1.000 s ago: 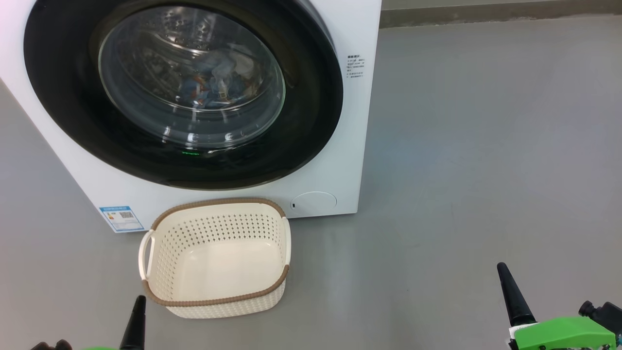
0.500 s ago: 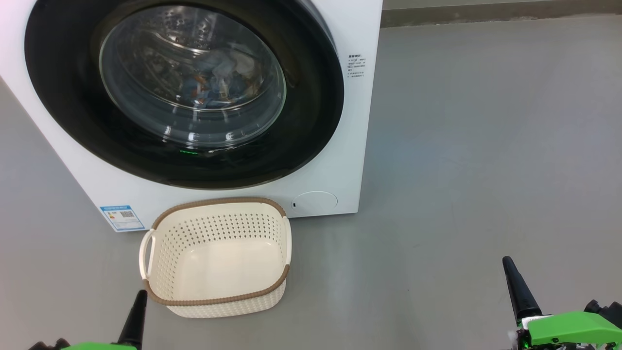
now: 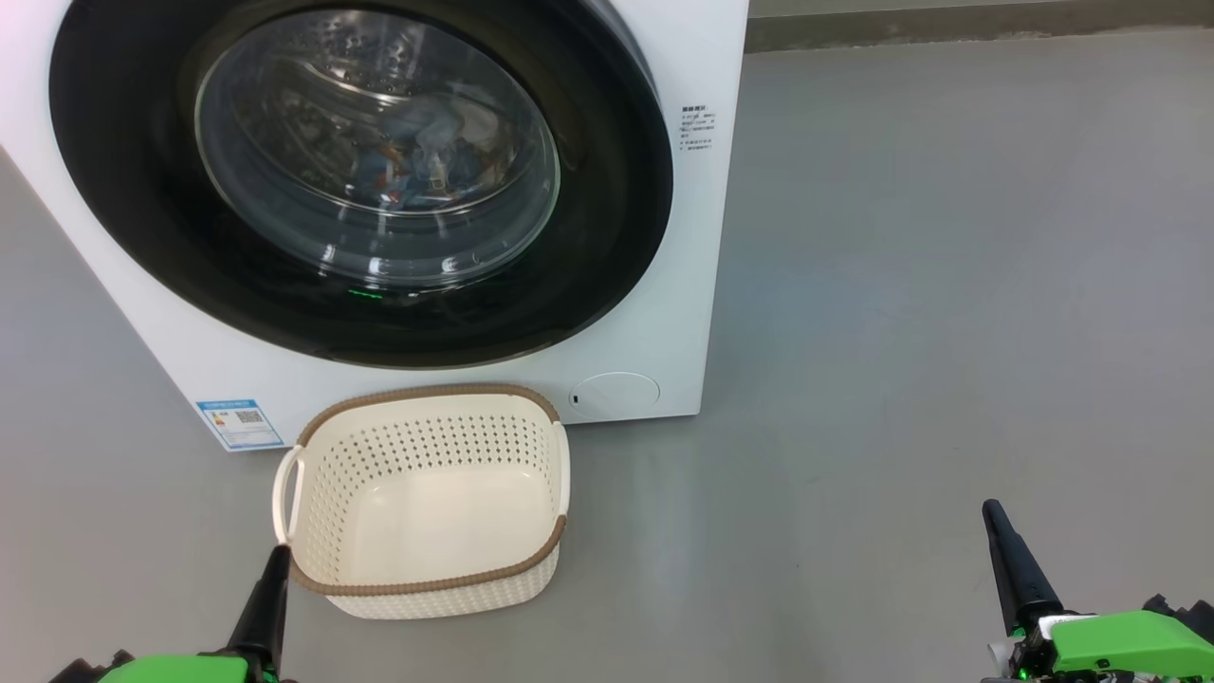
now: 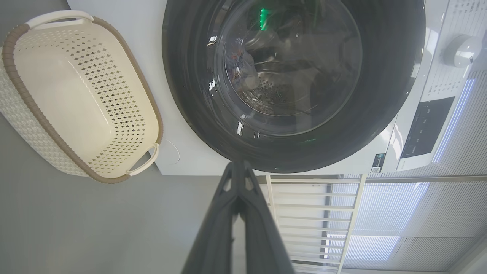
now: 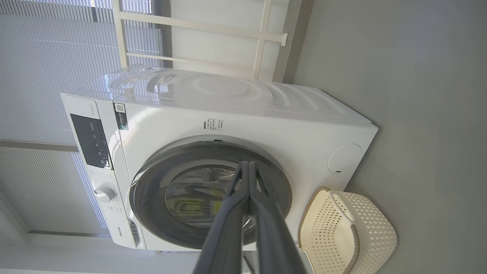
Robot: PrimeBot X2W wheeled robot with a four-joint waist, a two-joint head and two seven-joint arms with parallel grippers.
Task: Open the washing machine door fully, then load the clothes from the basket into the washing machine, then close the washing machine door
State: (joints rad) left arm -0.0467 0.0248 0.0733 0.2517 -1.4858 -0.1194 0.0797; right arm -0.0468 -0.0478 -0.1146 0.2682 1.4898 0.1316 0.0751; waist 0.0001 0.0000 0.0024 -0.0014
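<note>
- Washing machine (image 3: pixel 688 285): fills the upper left of the head view and stands on the grey floor (image 3: pixel 901 332).
- Washing machine door (image 3: pixel 616 209): lies flat against the white front. No gap shows along its right edge in the head view or in the right wrist view. Whether the latch has caught cannot be told.
- Clothes (image 3: pixel 417 171): light-blue fabric with orange-brown print, seen through the door's glass in the upper centre-left of the head view. They lie low in the drum.
- Basket (image 3: pixel 446 522): lower centre-left of the head view, on the floor just in front of the machine and below the door. Its interior is bare.
- Left gripper (image 3: pixel 277 560): lower left corner, tip just beside the basket's near left corner; contact cannot be told. The left wrist view shows its fingers pressed together, pinching nothing.
- Right gripper (image 3: pixel 994 517): lower right corner, well apart from the machine and the basket. Its fingers are pressed together and hold nothing.
- Step in hand (judgement): loading looks finished and the door looks closed, so the task is at or past its final step.
- Next move (judgement): confirm the door is seated. If it is not, press with closed fingertips on the black ring, not the glass. The left arm should avoid knocking the basket.
</note>
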